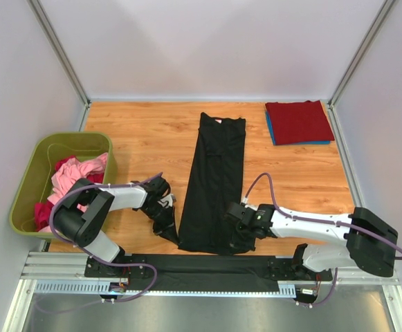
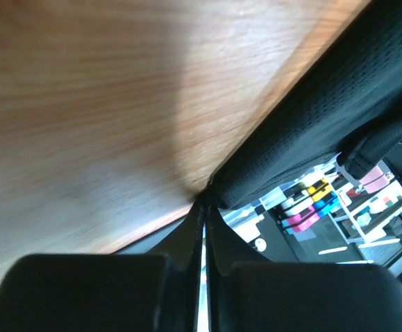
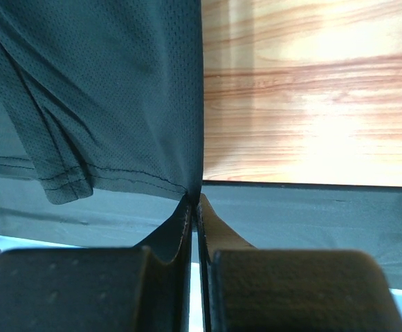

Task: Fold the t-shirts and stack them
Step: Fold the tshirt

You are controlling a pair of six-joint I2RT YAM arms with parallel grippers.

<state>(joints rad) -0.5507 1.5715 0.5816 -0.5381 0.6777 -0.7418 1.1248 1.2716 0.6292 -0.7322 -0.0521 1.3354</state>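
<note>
Overhead over table [image 1: 145, 131]; both wrist views close on black t-shirt [image 1: 214, 180]

Above the aluminium rail [image 1: 48, 266], the left arm [image 1: 93, 214] and the right arm [image 1: 311, 225] are showing glossy white link shells, joined by bulky black joint housings with rounded corners. 1 lilac-grey cable is trailing along each arm away from the rail: the left cable [image 1: 83, 187] and the right cable [image 1: 264, 173]. Farthest from the rail, the left gripper [image 2: 202, 202] and the right gripper [image 3: 195, 200] are each showing 2 matte black fingers, blocky at the root and tapering to thin curved tips.
</note>
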